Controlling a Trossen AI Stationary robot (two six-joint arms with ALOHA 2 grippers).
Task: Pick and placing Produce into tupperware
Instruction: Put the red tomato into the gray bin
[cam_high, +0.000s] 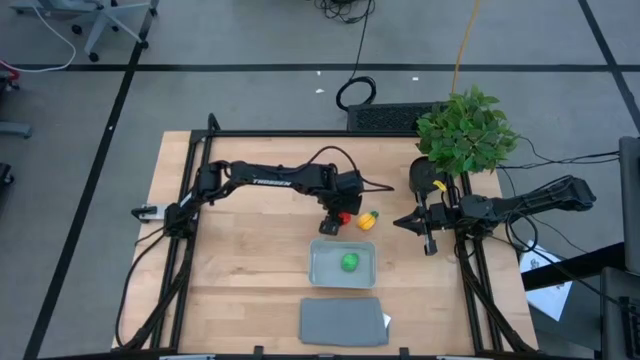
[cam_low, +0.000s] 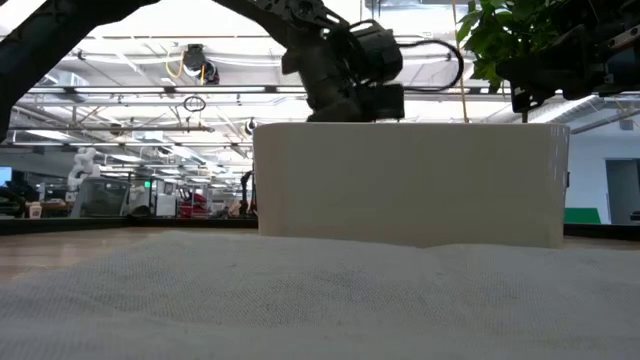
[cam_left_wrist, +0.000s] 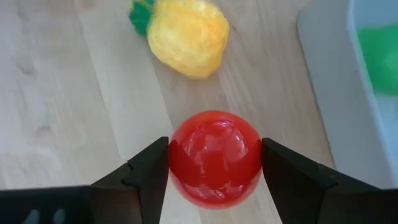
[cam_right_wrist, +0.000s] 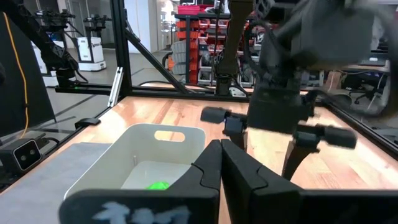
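My left gripper (cam_high: 338, 217) (cam_left_wrist: 214, 146) stands over the wooden table just beyond the tupperware's far edge, shut on the red round produce (cam_left_wrist: 214, 158) (cam_high: 345, 217). The yellow piece with the green tip (cam_high: 367, 221) (cam_left_wrist: 186, 37) lies on the table right beside it. The green round piece (cam_high: 349, 262) (cam_right_wrist: 158, 185) lies inside the tupperware (cam_high: 343, 263) (cam_low: 410, 185) (cam_right_wrist: 155, 152). My right gripper (cam_high: 400, 222) (cam_right_wrist: 221, 158) waits shut to the right of the yellow piece, holding nothing. My left gripper pinches the red round produce between its two fingers (cam_left_wrist: 152, 171), one on each side of the ball's widest part (cam_left_wrist: 177, 158). The fingers come from above, pointing down. Whether the ball rests on the table or is lifted, I cannot tell.
A flat grey cloth (cam_high: 343, 322) (cam_low: 300, 300) lies near the table's near edge, in front of the tupperware. A leafy potted plant (cam_high: 465, 130) stands at the far right corner. Bare wood (cam_high: 250, 260) lies left of the tupperware.
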